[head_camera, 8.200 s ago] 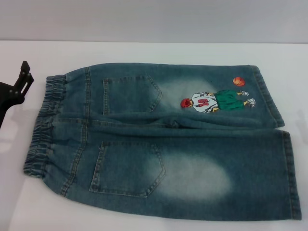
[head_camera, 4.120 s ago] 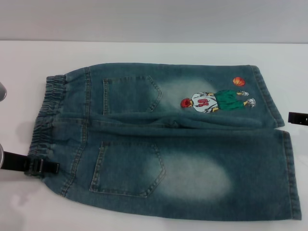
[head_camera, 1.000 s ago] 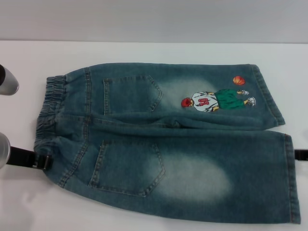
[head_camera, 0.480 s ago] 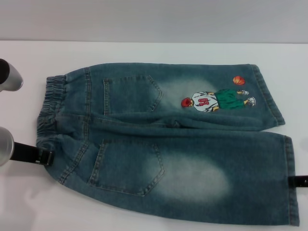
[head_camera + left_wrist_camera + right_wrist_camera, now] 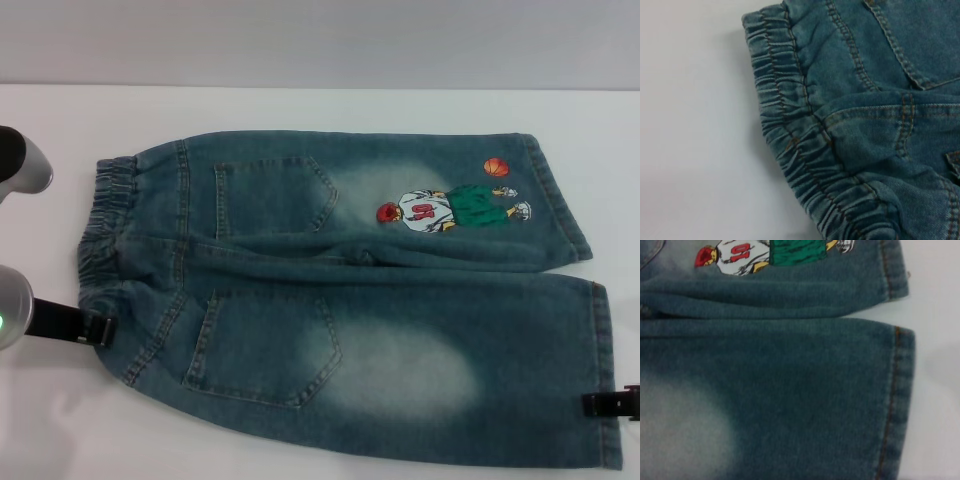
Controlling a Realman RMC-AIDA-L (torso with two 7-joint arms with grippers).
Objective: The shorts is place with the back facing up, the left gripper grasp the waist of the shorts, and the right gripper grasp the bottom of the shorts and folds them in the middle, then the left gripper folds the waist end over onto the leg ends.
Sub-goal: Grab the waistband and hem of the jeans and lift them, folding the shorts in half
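The faded blue denim shorts (image 5: 350, 290) lie flat on the white bench (image 5: 300, 105), back pockets up, legs side by side. The puckered elastic waist of the shorts (image 5: 98, 245) is the end nearest the robot's left arm; the flat stitched bottom of the shorts (image 5: 600, 370) is the opposite end. The cartoon basketball-player print (image 5: 450, 207) sits on the farther leg, near its hem.

The black left tool (image 5: 95, 328) reaches in low, touching the nearer corner of the waist; it is pinching the cloth. The black right tool (image 5: 608, 403) sits at the hem of the nearer leg; its grip cannot be told.
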